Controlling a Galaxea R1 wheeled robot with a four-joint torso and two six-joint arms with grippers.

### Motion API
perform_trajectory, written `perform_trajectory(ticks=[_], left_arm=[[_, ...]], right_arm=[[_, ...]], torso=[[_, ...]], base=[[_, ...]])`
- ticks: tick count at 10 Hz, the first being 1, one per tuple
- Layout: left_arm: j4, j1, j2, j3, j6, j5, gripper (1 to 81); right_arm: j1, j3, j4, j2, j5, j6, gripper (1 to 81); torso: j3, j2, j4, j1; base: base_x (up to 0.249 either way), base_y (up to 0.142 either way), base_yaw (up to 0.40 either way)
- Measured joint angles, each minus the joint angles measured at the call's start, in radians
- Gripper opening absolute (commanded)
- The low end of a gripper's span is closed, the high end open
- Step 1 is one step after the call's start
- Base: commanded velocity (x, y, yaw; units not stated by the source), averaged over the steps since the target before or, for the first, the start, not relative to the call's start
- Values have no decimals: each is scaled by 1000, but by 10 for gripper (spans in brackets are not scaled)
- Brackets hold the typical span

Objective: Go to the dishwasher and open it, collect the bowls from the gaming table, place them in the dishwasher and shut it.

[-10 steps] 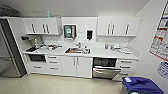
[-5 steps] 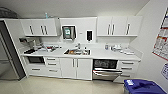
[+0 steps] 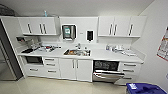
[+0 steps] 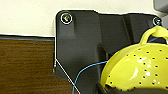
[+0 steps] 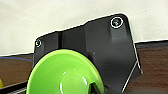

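The dishwasher (image 3: 107,72) sits under the counter, right of the sink. Its steel door hangs partly lowered and the dark interior shows above it. In the left wrist view a yellow perforated bowl (image 4: 140,67) with a loop handle sits in my left gripper (image 4: 130,89), a dark finger crossing its rim. In the right wrist view a bright green bowl (image 5: 62,75) sits in my right gripper (image 5: 95,88), a dark finger over its edge. The gaming table is out of view.
A white kitchen run fills the far wall, with a sink (image 3: 77,52) in the counter, wall cabinets (image 3: 37,25) above and a built-in oven (image 3: 33,60) at the left. A blue bin (image 3: 145,89) stands near right. A tall grey unit (image 3: 6,62) stands at the left, and the floor is pale.
The whole head view has shifted slightly as the robot moves, and the blue bin now sits lower in the picture. Nothing in the kitchen itself has moved.
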Motion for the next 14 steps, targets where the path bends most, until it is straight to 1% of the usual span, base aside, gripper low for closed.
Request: perform_trajectory(ticks=[2,13,14], left_arm=[[0,2,16,11,0,0,10],[2,1,14,3,0,2,10],[2,1,14,3,0,2,10]], right_arm=[[-3,-12,0,4,-2,0,10],[-3,-29,0,12,-3,0,10],[-3,-30,0,12,-4,0,10]], torso=[[0,0,0,0],[0,0,0,0],[0,0,0,0]], base=[[139,0,0],[140,0,0],[140,-62,0]])
